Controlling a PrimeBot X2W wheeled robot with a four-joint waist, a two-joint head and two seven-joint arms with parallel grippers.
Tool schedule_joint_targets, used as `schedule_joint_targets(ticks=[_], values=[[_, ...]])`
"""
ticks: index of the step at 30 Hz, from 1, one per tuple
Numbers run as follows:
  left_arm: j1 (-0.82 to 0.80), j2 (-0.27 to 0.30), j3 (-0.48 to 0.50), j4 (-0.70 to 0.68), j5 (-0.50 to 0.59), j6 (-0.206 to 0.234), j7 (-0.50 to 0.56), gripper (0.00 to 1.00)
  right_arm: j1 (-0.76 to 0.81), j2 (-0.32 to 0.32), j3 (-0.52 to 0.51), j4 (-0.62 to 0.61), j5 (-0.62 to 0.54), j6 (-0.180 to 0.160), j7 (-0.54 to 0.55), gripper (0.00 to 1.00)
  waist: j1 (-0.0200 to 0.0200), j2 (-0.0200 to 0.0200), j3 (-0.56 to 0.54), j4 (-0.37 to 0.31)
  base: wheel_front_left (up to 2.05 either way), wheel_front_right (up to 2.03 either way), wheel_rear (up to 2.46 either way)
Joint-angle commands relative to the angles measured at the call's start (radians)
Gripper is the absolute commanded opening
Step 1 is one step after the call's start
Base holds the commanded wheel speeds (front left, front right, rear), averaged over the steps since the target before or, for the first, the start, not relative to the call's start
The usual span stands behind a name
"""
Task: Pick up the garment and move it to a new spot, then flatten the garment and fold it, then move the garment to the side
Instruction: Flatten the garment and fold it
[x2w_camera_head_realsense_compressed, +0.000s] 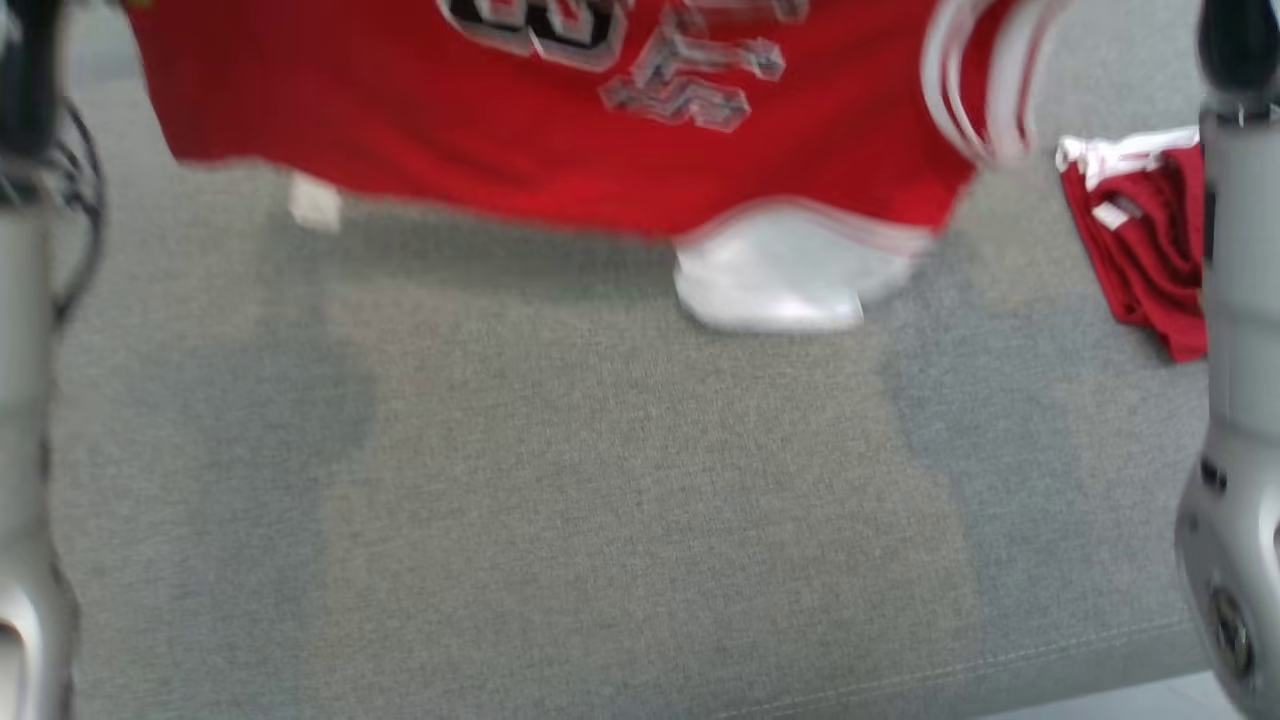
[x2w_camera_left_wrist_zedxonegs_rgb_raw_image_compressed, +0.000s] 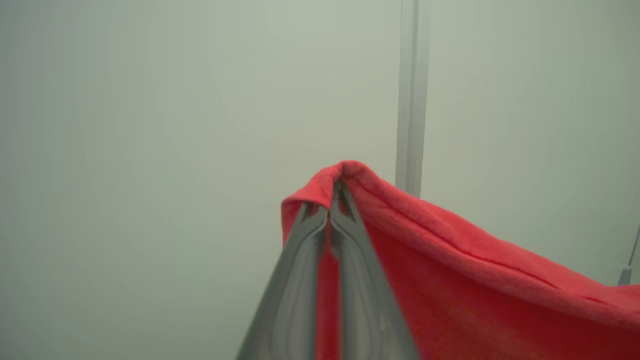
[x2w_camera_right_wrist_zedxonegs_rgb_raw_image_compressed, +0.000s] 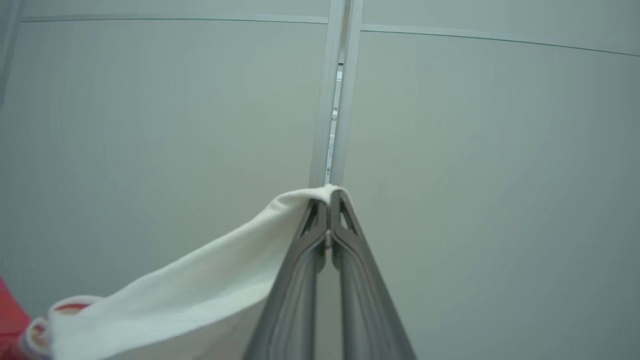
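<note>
The garment (x2w_camera_head_realsense_compressed: 520, 130) is a red jersey with grey lettering and white striped trim. It hangs blurred across the top of the head view, above the grey fabric surface (x2w_camera_head_realsense_compressed: 600, 520). My left gripper (x2w_camera_left_wrist_zedxonegs_rgb_raw_image_compressed: 335, 192) is shut on a red hem corner of the garment (x2w_camera_left_wrist_zedxonegs_rgb_raw_image_compressed: 450, 280), seen against a pale wall. My right gripper (x2w_camera_right_wrist_zedxonegs_rgb_raw_image_compressed: 327, 197) is shut on a white edge of the garment (x2w_camera_right_wrist_zedxonegs_rgb_raw_image_compressed: 200, 295), which drapes down to the left. Both pale forearms stand at the sides of the head view, the left (x2w_camera_head_realsense_compressed: 20, 400) and the right (x2w_camera_head_realsense_compressed: 1235, 400).
A second red and white cloth (x2w_camera_head_realsense_compressed: 1140, 230) lies crumpled on the grey surface at the right. The surface's front edge, with a stitched seam (x2w_camera_head_realsense_compressed: 1000, 670), runs along the bottom right. A vertical wall joint (x2w_camera_right_wrist_zedxonegs_rgb_raw_image_compressed: 335, 100) stands behind the grippers.
</note>
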Motion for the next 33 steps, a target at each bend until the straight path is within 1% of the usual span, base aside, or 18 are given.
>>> schedule_joint_targets(ticks=[1, 4, 8, 9, 11, 13, 14, 17, 21, 25, 29, 33], values=[[-0.039, 0.007, 0.0, 0.026, 0.014, 0.0, -0.011, 0.0, -0.038, 0.008, 0.005, 0.028, -0.011, 0.0, -0.016, 0.0, 0.0, 0.0, 0.109, -0.037, 0.0, 0.0, 0.0], [-0.19, 0.014, -0.013, 0.166, 0.067, 0.01, -0.047, 0.0, -0.21, 0.024, 0.021, 0.191, -0.046, 0.0, -0.078, 0.0, 0.0, 0.0, 0.143, -0.059, 0.0, 0.0, 0.0], [-0.359, 0.043, -0.043, 0.323, 0.158, 0.021, -0.153, 0.0, -0.388, 0.067, 0.0, 0.383, -0.121, 0.0, -0.165, 0.0, 0.0, 0.0, 0.168, -0.097, 0.0, 0.0, 0.0], [-0.393, 0.044, -0.053, 0.347, 0.167, -0.001, -0.188, 0.0, -0.421, 0.075, -0.006, 0.416, -0.141, 0.0, -0.178, 0.0, 0.0, 0.0, 0.178, -0.106, 0.0, 0.0, 0.0], [-0.451, 0.056, -0.056, 0.398, 0.189, -0.01, -0.26, 0.0, -0.465, 0.092, -0.009, 0.472, -0.152, 0.0, -0.196, 0.0, 0.0, 0.0, 0.207, -0.125, 0.0, 0.0, 0.0], [-0.469, 0.058, -0.064, 0.452, 0.192, -0.035, -0.32, 0.0, -0.473, 0.107, 0.021, 0.511, -0.146, 0.0, -0.205, 0.0, 0.0, 0.0, 0.237, -0.138, 0.0, 0.0, 0.0], [-0.477, 0.064, -0.068, 0.481, 0.194, -0.044, -0.333, 0.0, -0.473, 0.11, 0.042, 0.522, -0.139, 0.0, -0.207, 0.0, 0.0, 0.0, 0.255, -0.143, 0.0, 0.0, 0.0], [-0.473, 0.088, -0.073, 0.56, 0.199, -0.061, -0.363, 0.0, -0.445, 0.106, 0.086, 0.527, -0.098, 0.0, -0.213, 0.0, 0.0, 0.0, 0.302, -0.16, 0.0, 0.0, 0.0], [-0.437, 0.099, -0.055, 0.642, 0.177, -0.066, -0.392, 0.0, -0.363, 0.109, 0.149, 0.465, -0.047, 0.0, -0.212, 0.0, 0.0, 0.0, 0.353, -0.174, 0.0, 0.0, 0.0], [-0.417, 0.113, -0.031, 0.686, 0.152, -0.075, -0.411, 0.0, -0.28, 0.092, 0.19, 0.402, -0.012, 0.0, -0.213, 0.0, 0.0, 0.0, 0.363, -0.176, 0.0, 0.0, 0.0], [-0.378, 0.087, -0.025, 0.705, 0.134, -0.089, -0.418, 0.0, -0.205, 0.074, 0.222, 0.351, 0.019, 0.0, -0.213, 0.0, 0.0, 0.0, 0.352, -0.168, 0.0, 0.0, 0.0], [-0.357, 0.07, -0.016, 0.676, 0.121, -0.103, -0.418, 0.0, -0.153, 0.057, 0.238, 0.306, 0.048, 0.0, -0.212, 0.0, 0.0, 0.0, 0.338, -0.154, 0.0, 0.0, 0.0]])
